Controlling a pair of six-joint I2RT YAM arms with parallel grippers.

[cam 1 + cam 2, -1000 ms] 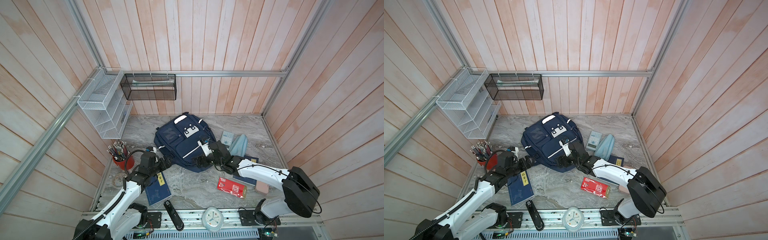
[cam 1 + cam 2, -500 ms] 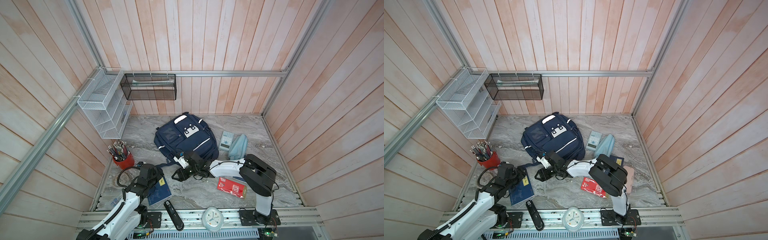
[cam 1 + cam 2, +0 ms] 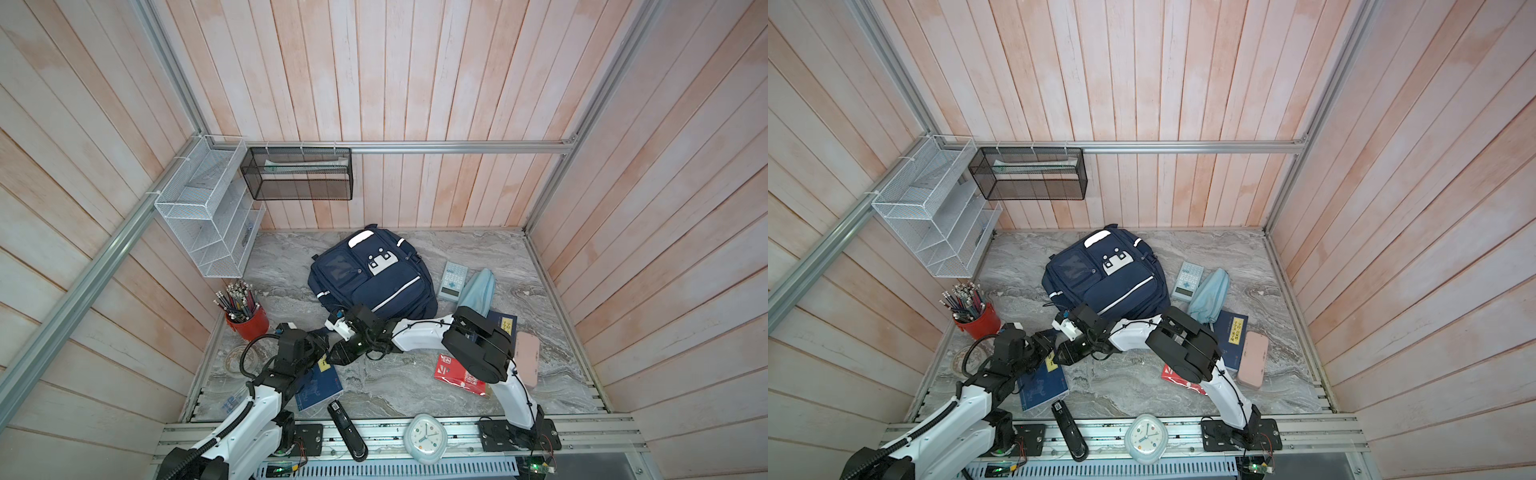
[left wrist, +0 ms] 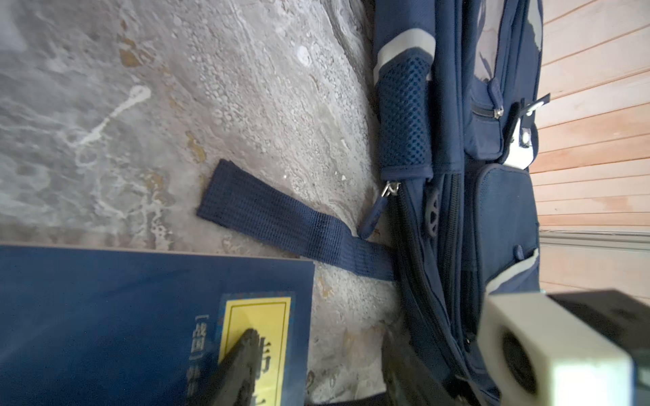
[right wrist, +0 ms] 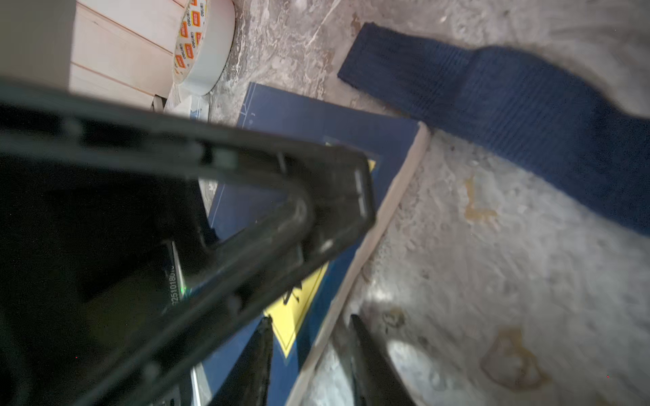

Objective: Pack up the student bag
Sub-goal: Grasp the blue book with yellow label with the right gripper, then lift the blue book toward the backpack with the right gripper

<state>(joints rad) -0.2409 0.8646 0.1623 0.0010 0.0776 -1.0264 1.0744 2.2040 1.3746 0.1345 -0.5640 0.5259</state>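
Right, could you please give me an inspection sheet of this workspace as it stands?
Surface: grey marble-patterned tabletop, no spills seen.
Job's things: student bag lies front up at the back and looks closed; one strap trails toward the blue book.
Clutter: calculator, light-blue pouch, second blue book, pink case, red booklet, pencil cup, tape roll, stapler, clock.
Grippers: left gripper and right gripper both open, each straddling the blue book's labelled corner.
Cables: black cable loops off the left arm near the pencil cup; no snag seen.
Surroundings: wooden walls, white wire rack, black mesh basket.
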